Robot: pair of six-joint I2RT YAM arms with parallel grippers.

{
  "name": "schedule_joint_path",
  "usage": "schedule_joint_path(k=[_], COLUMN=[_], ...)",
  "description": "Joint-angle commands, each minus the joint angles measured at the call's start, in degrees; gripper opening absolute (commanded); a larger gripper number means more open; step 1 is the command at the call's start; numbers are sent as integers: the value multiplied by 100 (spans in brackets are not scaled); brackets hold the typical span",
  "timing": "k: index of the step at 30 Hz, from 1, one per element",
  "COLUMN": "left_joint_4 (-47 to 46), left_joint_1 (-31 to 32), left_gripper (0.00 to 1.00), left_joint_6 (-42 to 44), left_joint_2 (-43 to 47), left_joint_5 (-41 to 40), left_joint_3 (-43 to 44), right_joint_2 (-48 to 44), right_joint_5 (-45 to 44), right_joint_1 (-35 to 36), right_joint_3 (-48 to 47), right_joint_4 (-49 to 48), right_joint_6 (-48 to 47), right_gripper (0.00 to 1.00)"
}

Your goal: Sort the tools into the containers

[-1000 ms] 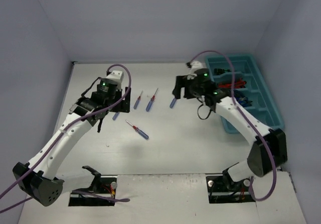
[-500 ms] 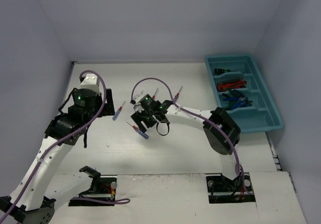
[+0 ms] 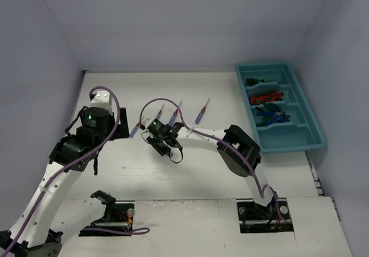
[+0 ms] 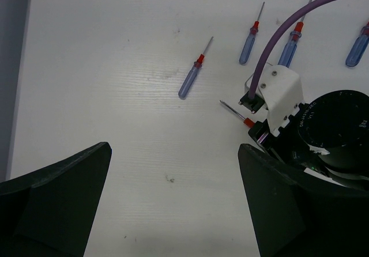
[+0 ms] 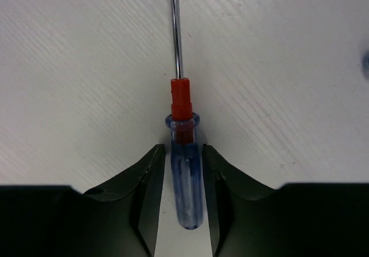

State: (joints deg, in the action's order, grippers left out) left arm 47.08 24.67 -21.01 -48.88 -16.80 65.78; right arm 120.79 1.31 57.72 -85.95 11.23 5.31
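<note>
My right gripper [image 3: 162, 137] is down on the white table, left of centre. Its fingers [image 5: 151, 170] press both sides of a blue-handled screwdriver [image 5: 184, 176] with a red collar, which lies flat, shaft pointing away. The left wrist view shows that screwdriver's [image 4: 245, 120] tip poking out from under the right gripper. My left gripper [image 4: 174, 153] hovers wide open over bare table at the left, holding nothing. Three more blue screwdrivers [image 3: 136, 128] [image 3: 173, 117] [image 3: 200, 114] lie in a row behind. The teal tray [image 3: 291, 148] stands at the far right.
The tray's compartments hold a black tool [image 3: 256, 83], red tools [image 3: 266, 97] and blue pliers [image 3: 271, 114]. A fourth thin screwdriver [image 4: 251, 38] lies partly under the purple cable [image 4: 271, 44]. Grey walls close off the left, back and right.
The right arm swung from beside the tray to the left-centre of the table, came down over the screwdriver and closed on it. The left arm drew back left and opened wider.
</note>
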Motion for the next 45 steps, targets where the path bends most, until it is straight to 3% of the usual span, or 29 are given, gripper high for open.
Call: schedule_joint_path(k=[1,3,12,19,24,33,37,40,42,45], left_joint_4=[-129,-138,-161,-170,-163,-155,-155,-155,-155,-164], left_joint_1=[-32,-41,-41,-9,12,12,21,21,21,15], left_gripper=[90,90,90,90,90,90,90,90,90,90], left_joint_6=[129,149,158,232,238,177,184,193,201,194], left_joint_2=[-131,-185,-544,-676,-695,-746,-781,-797,-814,-834], left_joint_5=[-98,-87,256,385,433,555,572,564,556,563], left_joint_3=[193,244,670,916,999,946,928,951,969,981], right_joint_2=[-216,-360,-1830,-4004,-5193,-5680,-5509,-5349,-5316,-5277], right_joint_5=[-636,-927,-2152,-3298,-2845,-2109,-1756,-1515,-1472,-1541], right_joint_1=[37,19,-779,-2375,-4006,-6469,-7021,-7232,-7234,-7149], right_joint_3=[-145,-122,606,2205,3158,3786,3935,4084,4089,3876], right_joint_4=[73,72,72,72,109,283,275,276,267,248], right_joint_6=[128,271,1848,3962,4755,4935,4944,5007,4978,4716], right_gripper=[10,0,0,0,0,2,18,49,63,70])
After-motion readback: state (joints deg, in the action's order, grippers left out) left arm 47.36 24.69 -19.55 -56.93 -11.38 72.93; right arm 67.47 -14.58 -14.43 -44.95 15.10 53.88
